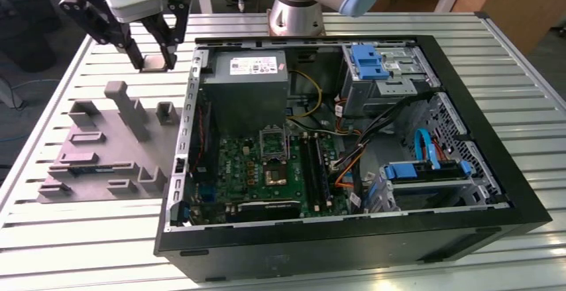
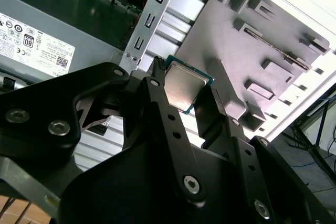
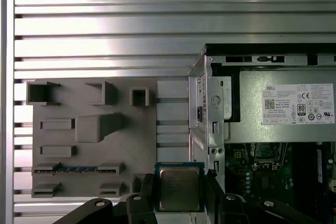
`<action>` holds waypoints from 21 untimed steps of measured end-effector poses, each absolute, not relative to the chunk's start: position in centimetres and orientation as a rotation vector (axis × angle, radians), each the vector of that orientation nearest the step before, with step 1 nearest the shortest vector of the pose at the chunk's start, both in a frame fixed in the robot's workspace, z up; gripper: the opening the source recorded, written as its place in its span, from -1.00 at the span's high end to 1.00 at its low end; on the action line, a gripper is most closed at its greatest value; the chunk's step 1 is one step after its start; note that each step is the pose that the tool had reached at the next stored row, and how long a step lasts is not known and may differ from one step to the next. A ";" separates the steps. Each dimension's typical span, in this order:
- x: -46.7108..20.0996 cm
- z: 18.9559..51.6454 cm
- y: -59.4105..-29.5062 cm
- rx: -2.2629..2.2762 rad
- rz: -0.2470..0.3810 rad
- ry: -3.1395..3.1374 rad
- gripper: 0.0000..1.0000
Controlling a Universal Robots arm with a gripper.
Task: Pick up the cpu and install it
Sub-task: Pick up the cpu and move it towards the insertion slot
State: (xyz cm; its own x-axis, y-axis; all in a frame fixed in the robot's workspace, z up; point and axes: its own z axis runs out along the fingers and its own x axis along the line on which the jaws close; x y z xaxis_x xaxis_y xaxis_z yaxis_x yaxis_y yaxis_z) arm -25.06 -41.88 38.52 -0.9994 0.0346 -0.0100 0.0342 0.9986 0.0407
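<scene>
Claw point(image 1: 156, 63): closing on the cpu point(image 1: 158, 61); hanging over the desk point(image 1: 89, 238) in the gap between the holder point(image 1: 97, 152) and the case point(image 1: 354, 244), near the case's far corner on the exterior view's left.
Cpu: sitting between the two black fingers point(image 2: 168, 124), which are pressing on opposite edges; its silvery top point(image 2: 184, 88) is facing the camera in the second wrist view, with a thin green rim showing; in the first wrist view the cpu point(image 3: 179, 187) is lying flat-on, clear of the holder and of the case wall.
Holder: lying flat on the desk to the exterior view's left of the case; grey, with raised blocks and slots; a thin dark strip is sitting in one long slot point(image 3: 76, 169).
Case: lying open side up on the desk; a grey supply point(image 1: 252, 99) with a white label is sitting at the far end, with the green board point(image 1: 256, 172) below it.
Socket point(image 1: 274, 146): sitting on the board with its metal frame around a dark centre; well apart from the cpu.
Arm point(image 1: 296, 12): standing on the desk behind the case.
</scene>
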 end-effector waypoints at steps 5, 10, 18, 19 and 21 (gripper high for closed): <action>-24.8 38.5 -41.9 0.054 0.063 3.130 0.06; -24.6 38.5 -41.9 0.054 0.063 3.130 0.06; -24.2 38.5 -41.9 0.054 0.063 3.130 0.06; -24.2 38.5 -41.9 0.054 0.064 3.130 0.06; -24.1 38.5 -41.9 0.054 0.063 3.130 0.06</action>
